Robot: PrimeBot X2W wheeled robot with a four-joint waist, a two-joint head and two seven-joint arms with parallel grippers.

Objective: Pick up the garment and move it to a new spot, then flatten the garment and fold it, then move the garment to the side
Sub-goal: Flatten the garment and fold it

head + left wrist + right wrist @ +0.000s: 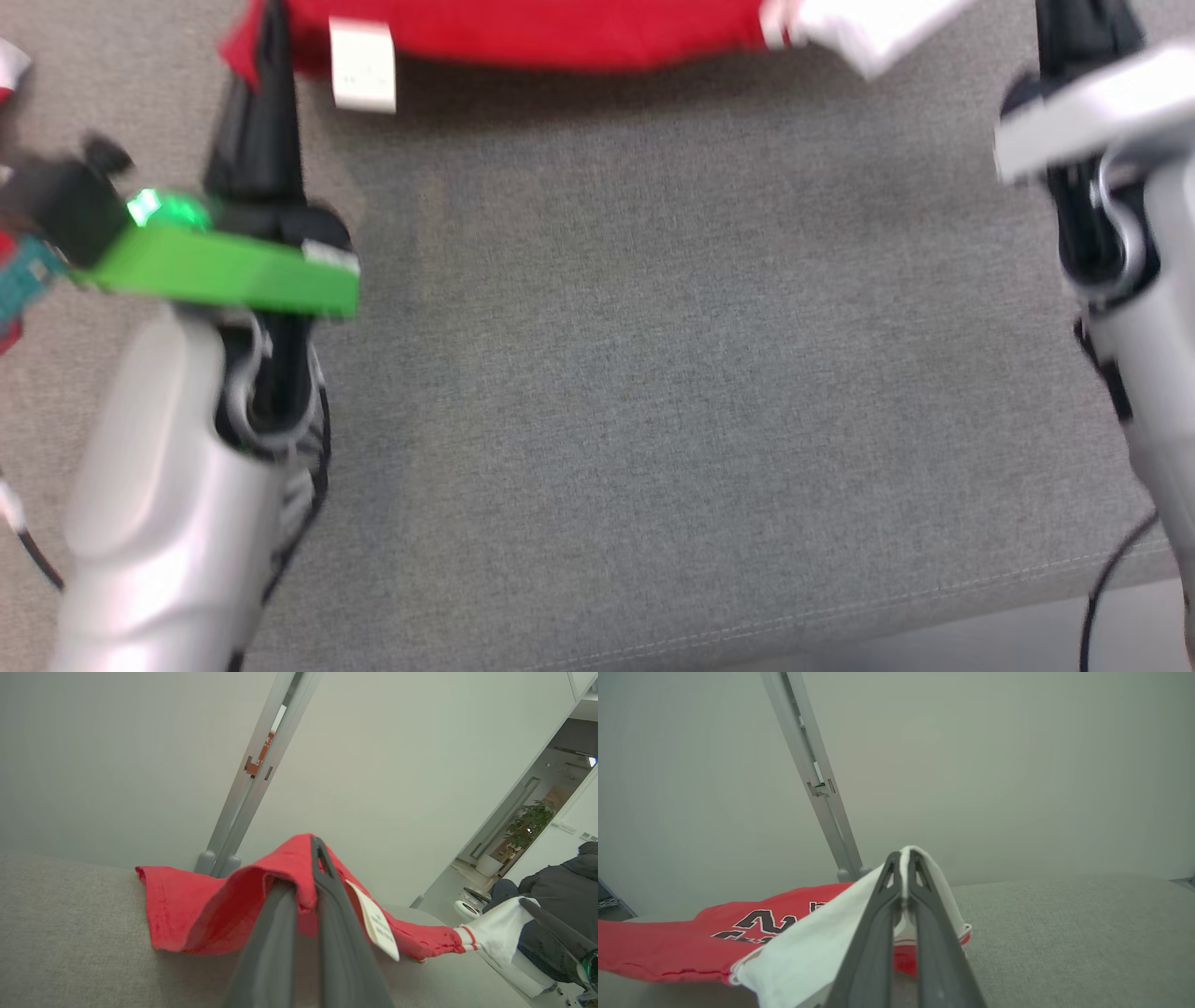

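The red garment lies near the far edge of the grey cushion, with two corners lifted. The left gripper is pinched tight on a red corner. The right gripper is pinched tight on the white sleeve. Each one holds just a little bit of cloth (right up at the finger ends), so a quick tug may make it slip out. If one arm pulls harder, the garment may bunch up or twist.
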